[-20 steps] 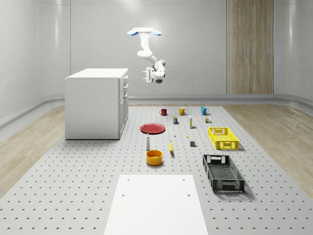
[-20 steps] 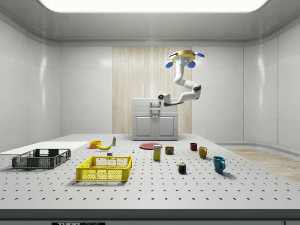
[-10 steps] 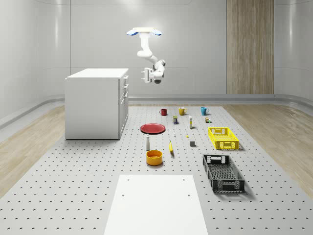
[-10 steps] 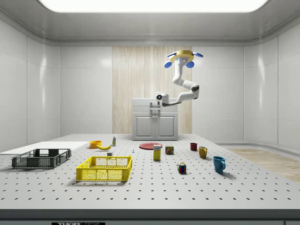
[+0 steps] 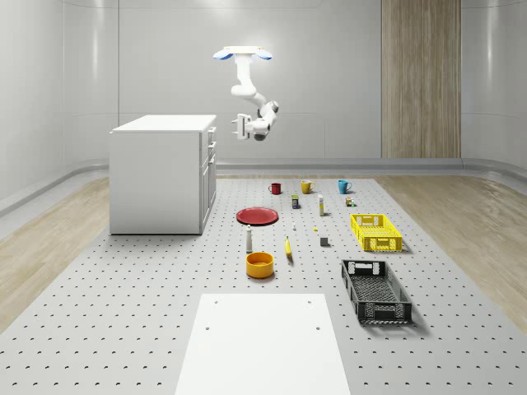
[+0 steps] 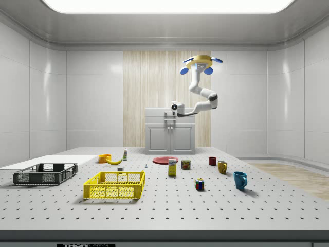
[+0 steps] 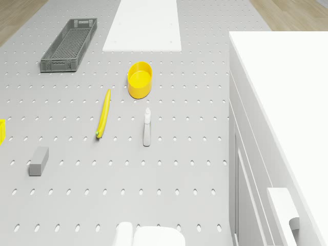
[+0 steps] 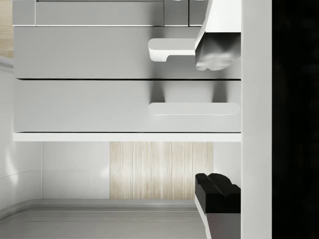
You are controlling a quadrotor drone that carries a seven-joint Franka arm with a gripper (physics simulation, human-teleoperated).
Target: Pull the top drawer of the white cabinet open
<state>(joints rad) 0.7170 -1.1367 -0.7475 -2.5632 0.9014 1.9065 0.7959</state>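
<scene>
Hand (image 5: 238, 126) spread, empty | near top drawer (image 5: 212, 132) | drone (image 5: 243, 54) hovering beside white cabinet (image 5: 158, 174)

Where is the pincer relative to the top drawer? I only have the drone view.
Observer: In the whole-scene view the pincer is about level with the top drawer of the white cabinet, apart from its front.
Operator: Fingers open?
Observer: Yes. In the wrist view the drawer's handle lies between the open fingers.
Operator: And the drone?
Observer: The drone hovers above cabinet-top height, off its drawer side.
</scene>
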